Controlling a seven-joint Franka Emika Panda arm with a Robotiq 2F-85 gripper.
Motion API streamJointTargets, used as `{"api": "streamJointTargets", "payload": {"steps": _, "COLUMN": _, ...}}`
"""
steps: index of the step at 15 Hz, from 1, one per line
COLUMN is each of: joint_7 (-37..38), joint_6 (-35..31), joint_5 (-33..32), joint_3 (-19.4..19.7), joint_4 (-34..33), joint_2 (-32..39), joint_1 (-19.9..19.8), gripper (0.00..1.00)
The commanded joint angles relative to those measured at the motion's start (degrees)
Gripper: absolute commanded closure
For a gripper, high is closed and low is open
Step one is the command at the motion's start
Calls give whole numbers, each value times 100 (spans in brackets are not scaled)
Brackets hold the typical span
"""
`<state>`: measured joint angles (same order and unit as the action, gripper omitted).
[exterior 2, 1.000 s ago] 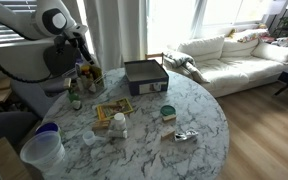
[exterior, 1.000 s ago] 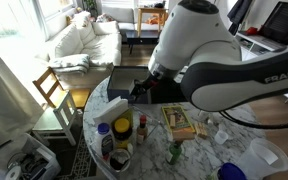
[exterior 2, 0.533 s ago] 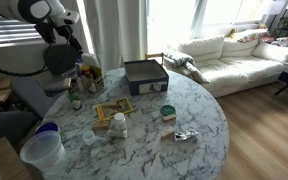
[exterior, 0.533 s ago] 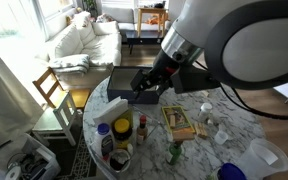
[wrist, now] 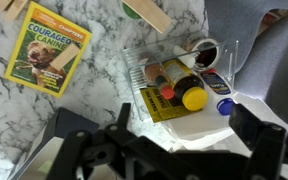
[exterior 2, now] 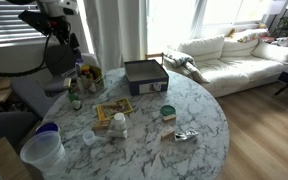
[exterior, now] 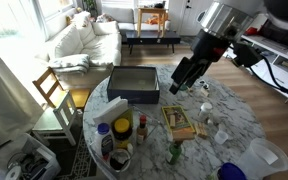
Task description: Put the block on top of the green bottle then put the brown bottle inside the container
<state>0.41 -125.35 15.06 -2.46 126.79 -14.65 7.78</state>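
Pincer stands apart and empty, dark fingers blurred low in wrist view.

You have a round marble table carrying a dark box near the rim and a yellow book lying flat mid-table. The green bottle is upright near the book. There's a cluster of jars at the edge, plus a green tin, crumpled foil, a white jar, and a blue-lidded plastic jug at the rim
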Motion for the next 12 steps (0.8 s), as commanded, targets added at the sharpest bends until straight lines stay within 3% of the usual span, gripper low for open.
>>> {"api": "streamJointTargets", "payload": {"steps": 1, "joint_7": -460, "joint_6": 343, "joint_5": -15, "joint_3": 177, "joint_4": 375, "joint_2": -493, "joint_1": -195, "gripper": 0}}
{"api": "streamJointTargets", "payload": {"steps": 5, "joint_7": -820, "joint_6": 619, "joint_5": 277, "joint_3": 428, "joint_4": 565, "joint_2": -825, "joint_1": -254, "gripper": 0}}
{"api": "streamJointTargets", "payload": {"steps": 6, "joint_7": -604, "joint_6": 497, "joint_5": 79, "joint_3": 293, "joint_4": 279, "joint_2": -503, "joint_1": -268, "gripper": 0}}
{"api": "streamJointTargets", "payload": {"steps": 12, "joint_7": -684, "joint_6": 561, "joint_5": 153, "joint_3": 370, "joint_4": 411, "joint_2": -693, "joint_1": -286, "gripper": 0}}
